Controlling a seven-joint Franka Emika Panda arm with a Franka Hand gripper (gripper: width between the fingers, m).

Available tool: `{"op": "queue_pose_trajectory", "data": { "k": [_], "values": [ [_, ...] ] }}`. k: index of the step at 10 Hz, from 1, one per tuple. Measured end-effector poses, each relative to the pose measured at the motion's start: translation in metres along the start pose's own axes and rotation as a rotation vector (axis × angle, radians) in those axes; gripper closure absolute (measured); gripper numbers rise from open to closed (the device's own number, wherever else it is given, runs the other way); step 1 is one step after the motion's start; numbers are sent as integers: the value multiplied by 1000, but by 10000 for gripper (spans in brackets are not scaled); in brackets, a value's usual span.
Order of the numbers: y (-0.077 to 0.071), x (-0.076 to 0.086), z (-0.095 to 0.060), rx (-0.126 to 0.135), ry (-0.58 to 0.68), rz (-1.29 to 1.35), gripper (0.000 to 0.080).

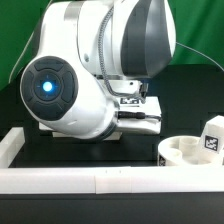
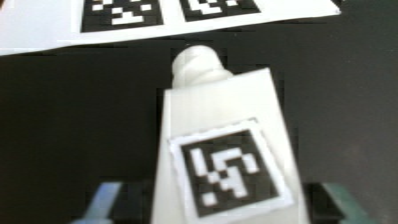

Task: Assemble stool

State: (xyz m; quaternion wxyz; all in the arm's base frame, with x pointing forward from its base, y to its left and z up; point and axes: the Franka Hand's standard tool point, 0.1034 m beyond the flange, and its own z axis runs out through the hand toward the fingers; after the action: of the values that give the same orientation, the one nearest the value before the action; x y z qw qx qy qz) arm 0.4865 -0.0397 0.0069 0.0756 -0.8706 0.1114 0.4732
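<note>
In the wrist view a white stool leg [image 2: 217, 120] lies flat on the black table, its black-and-white tag facing up and its rounded end pointing toward the marker board [image 2: 71, 28]. My gripper [image 2: 222, 202] is open and straddles the leg's tagged end. A dark gap shows between each fingertip [image 2: 111, 200] and the leg's sides. In the exterior view the round white seat disc [image 1: 183, 152] sits at the right. Another tagged leg [image 1: 210, 136] is at its right side. The arm hides the fingers and the straddled leg there.
A long white rail [image 1: 100, 181] borders the table at the front, with a raised end at the exterior view's left [image 1: 10, 147]. The arm's bulky white body [image 1: 80, 85] fills the middle of the exterior view.
</note>
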Motion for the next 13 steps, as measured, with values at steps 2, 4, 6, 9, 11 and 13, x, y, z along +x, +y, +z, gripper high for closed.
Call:
{"op": "queue_pose_trajectory", "data": {
  "k": [2,4,6,9,11,13],
  "values": [
    [0,0,0,0,0,0,476],
    [0,0,0,0,0,0,476],
    [0,0,0,0,0,0,475],
    [-36,-34,-54,-30,47,-41,475],
    [-41,-42,-66,-30,90,-50,475],
    [-45,-31,-74,-20,273,-55,475]
  ]
}}
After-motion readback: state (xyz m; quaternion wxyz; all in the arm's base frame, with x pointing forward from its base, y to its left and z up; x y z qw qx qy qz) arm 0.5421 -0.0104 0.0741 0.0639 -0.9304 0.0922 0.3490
